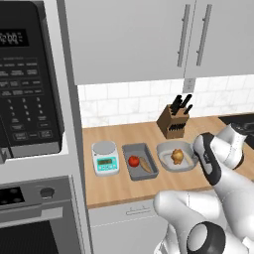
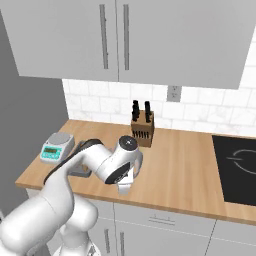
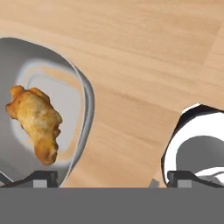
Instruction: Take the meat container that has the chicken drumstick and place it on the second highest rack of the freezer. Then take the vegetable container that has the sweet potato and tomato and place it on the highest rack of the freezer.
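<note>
Left base view, centre of frame, left to right on the wooden table [image 1: 124,191]: a rectangular grey vegetable container [image 1: 140,161] holding a tomato [image 1: 133,160] and a sweet potato [image 1: 145,164]; a rounded grey meat container [image 1: 176,157] holding a browned chicken drumstick [image 1: 177,157]. The white arm bends over it. Hand view: the claw [image 3: 111,178] hangs released, straddling the container's smooth rim.

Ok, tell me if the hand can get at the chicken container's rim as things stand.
Probably yes. The hand is open and hangs just over the near rim of the meat container, one fingertip on each side of it. The drumstick lies further in, and bare counter lies beyond the rim.
</note>
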